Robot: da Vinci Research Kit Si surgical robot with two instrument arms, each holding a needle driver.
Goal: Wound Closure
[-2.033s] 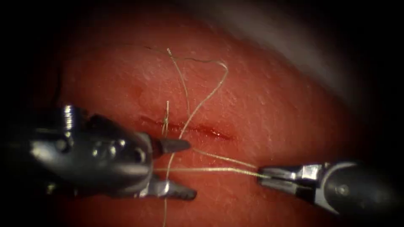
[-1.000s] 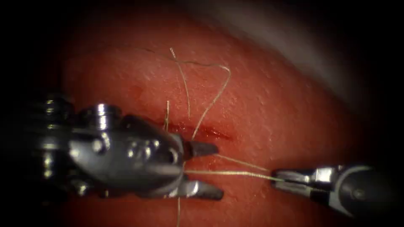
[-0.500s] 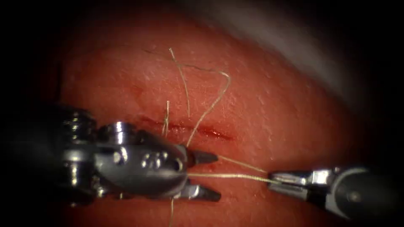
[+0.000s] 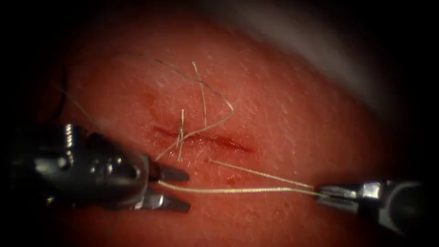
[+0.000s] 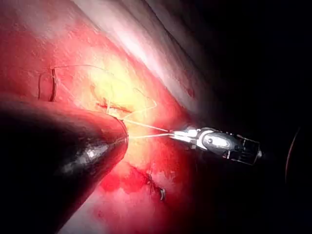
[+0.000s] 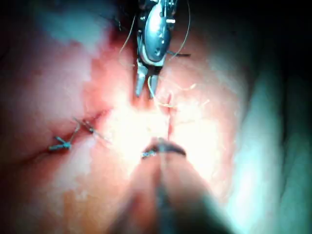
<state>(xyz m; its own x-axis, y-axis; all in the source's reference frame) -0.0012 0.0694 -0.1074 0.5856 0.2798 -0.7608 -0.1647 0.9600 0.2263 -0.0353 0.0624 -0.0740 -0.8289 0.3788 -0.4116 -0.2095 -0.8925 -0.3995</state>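
The cut (image 4: 215, 141) runs across the tissue (image 4: 283, 114) with red fluid along it. My left tool (image 4: 187, 191) lies left of and below the cut, jaws open. Pale thread (image 4: 238, 189) runs from between them to my right tool (image 4: 321, 192), which is shut on it at the lower right. A second strand (image 4: 256, 173) goes from the right tool up to the cut. A thread loop (image 4: 219, 98) lies above the cut, next to a short cut end (image 4: 181, 120). A dark curved line (image 5: 51, 85) lies on the tissue; I cannot tell if it is the needle.
Older stitches (image 6: 63, 142) sit along another part of the wound, one of them (image 5: 157, 189) near red fluid. The tissue's pale edge (image 4: 320, 50) falls away at the upper right. The left tool (image 6: 152, 34) shows with its jaws apart, and the right tool (image 5: 214, 141) shows too.
The left tool has drawn back to the left and the right tool has shifted right. The thread between them is longer, and the loop above the cut has been pulled lower and smaller.
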